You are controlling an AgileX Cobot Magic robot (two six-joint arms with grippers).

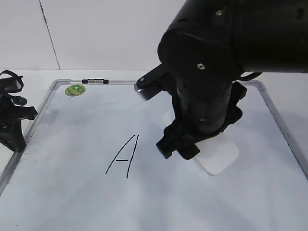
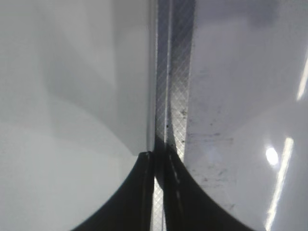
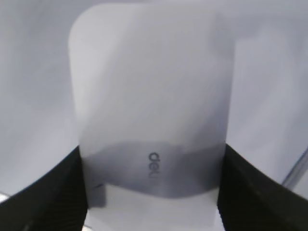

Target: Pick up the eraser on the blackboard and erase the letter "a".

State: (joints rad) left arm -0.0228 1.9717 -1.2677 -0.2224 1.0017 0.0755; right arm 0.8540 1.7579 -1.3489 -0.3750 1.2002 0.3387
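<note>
The blackboard (image 1: 72, 202) is a white board with a grey frame lying flat. The eraser (image 1: 222, 157) is a white block on the board's right half, partly under my right arm. In the right wrist view the eraser (image 3: 154, 86) fills the middle, with grey lettering on top. My right gripper (image 3: 152, 161) has a finger pressed against each long side of it; the gripper also shows in the exterior view (image 1: 179, 148). My left gripper (image 1: 14, 130) is shut and empty at the board's left frame (image 2: 175, 96); its fingertips show in the left wrist view (image 2: 159, 156). The letter "A" is in plain view.
A tall capital "A" (image 1: 122, 156) is written left of the right arm. A round green sticker (image 1: 75, 90) sits at the board's far left corner, and a small black clip (image 1: 95, 81) lies on the far frame. The bulky right arm hides the board's middle.
</note>
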